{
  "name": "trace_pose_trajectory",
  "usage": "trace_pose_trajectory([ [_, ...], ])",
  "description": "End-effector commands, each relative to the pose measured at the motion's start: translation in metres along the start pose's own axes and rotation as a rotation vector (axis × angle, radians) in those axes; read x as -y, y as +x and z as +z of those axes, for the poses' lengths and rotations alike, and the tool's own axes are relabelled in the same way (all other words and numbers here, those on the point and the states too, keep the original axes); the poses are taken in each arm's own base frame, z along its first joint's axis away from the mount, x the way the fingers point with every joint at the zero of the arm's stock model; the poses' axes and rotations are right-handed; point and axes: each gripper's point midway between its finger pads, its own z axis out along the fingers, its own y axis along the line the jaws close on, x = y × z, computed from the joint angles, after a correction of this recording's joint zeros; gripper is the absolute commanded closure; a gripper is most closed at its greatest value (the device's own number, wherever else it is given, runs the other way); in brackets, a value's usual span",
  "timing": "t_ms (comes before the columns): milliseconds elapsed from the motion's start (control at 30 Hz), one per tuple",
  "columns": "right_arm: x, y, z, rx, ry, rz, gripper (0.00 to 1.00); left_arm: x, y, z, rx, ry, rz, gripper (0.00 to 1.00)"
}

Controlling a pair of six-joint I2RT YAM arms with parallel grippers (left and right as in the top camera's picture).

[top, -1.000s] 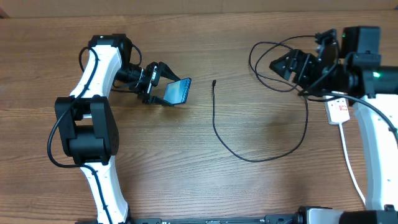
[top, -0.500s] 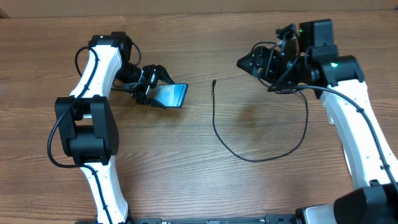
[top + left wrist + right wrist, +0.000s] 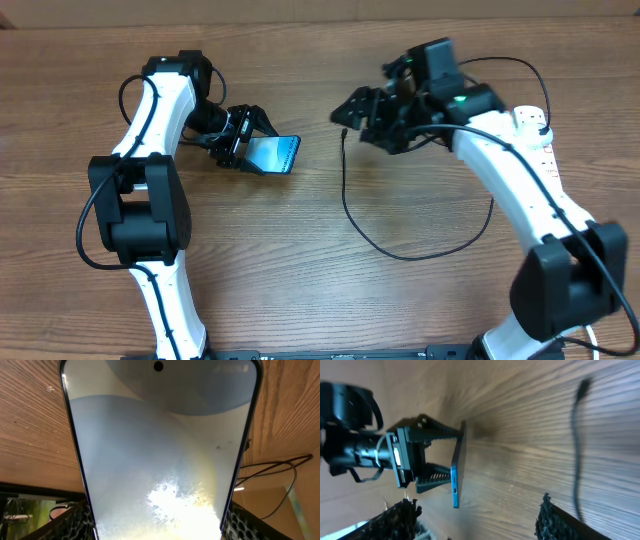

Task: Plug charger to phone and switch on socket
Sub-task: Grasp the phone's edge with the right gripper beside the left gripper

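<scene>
Reaching for the phone in the left pincer looks to be the step in hand. The left pincer [image 3: 252, 148] is clenched on the phone [image 3: 276, 153], holding it tilted low over the tabletop [image 3: 300, 300]; whether it touches the wood I cannot tell. The right pincer [image 3: 350, 116] hovers just beside the tip, released and empty. The cable lies slack, curving away to the right.

The next move, I judge, is to go on past the tip to the phone, and close on it as the left pincer lets go. The socket switch comes after that.

The right wrist view shows what overhead cannot. The phone [image 3: 456, 467] sits edge-on between the left pincer's fingers. The right pincer's own fingers [image 3: 400, 517] are spread wide with nothing between them, and the tip [image 3: 583, 385] lies ahead. The left wrist view gives only the phone's [image 3: 160, 460] glaring screen. What seems to be the socket [image 3: 535, 120] peeks past the right arm.
</scene>
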Motion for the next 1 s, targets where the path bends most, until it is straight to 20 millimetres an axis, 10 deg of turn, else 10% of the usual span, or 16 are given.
trace_pose_trajectory([
  [0,-0.007,0.011,0.019,-0.037,-0.010,0.050,0.26,0.008,0.000,-0.005,0.022,0.019,0.012,0.58],
  [967,-0.022,0.046,0.110,-0.041,0.070,0.073,0.49,0.008,-0.001,-0.005,0.025,0.019,0.009,0.57],
])
